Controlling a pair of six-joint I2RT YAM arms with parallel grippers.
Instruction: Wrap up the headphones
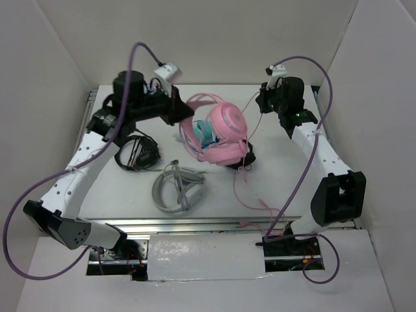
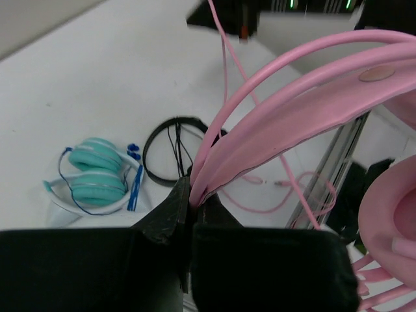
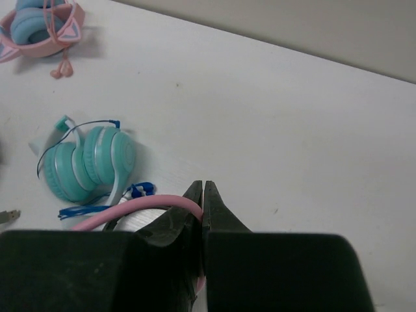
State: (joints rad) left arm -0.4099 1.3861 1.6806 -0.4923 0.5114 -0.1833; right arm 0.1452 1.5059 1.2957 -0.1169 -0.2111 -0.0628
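The large pink headphones (image 1: 226,122) hang over the middle of the table, with their headband (image 2: 305,97) running up to the left. My left gripper (image 1: 181,112) is shut on that headband, which is pinched between its fingertips (image 2: 193,188). One big round cup (image 2: 390,214) shows at the right edge of the left wrist view. The thin pink cable (image 3: 149,205) rises from the headphones to my right gripper (image 1: 262,103), which is shut on it (image 3: 203,188). More cable (image 1: 236,188) lies slack on the table toward the near edge.
A smaller pink pair with blue cups (image 1: 209,144) lies at the back left. Black headphones (image 1: 136,153) lie at the left. A teal and white pair (image 2: 97,179) with a blue cord lies near the middle (image 1: 179,188). White walls close in the table.
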